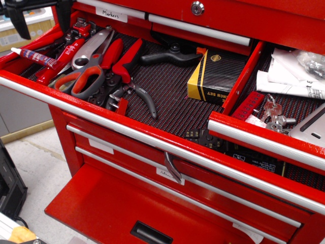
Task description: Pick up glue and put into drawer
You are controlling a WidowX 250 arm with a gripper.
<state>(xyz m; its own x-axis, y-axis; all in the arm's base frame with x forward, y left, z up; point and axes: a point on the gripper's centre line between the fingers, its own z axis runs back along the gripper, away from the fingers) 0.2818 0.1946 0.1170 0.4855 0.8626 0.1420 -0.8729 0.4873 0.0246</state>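
The glue (pixel 34 57) is a slim tube with a white nozzle and a blue-and-red label. It lies at the far left end of the open red drawer (pixel 127 127), nozzle pointing left, resting on red-handled tools. My gripper (pixel 40 19) hangs at the top left corner, above and just behind the glue. Its two black fingers (pixel 18 23) are spread wide apart with nothing between them. Only the finger ends show; the rest is cut off by the frame edge.
Red-handled scissors (pixel 81 79) and pliers (pixel 124 66) lie right of the glue. A black-and-yellow box (pixel 216 76) sits against the red divider (pixel 244 76). Papers and keys (pixel 274 109) fill the right compartment. Only the bottom drawer is open below.
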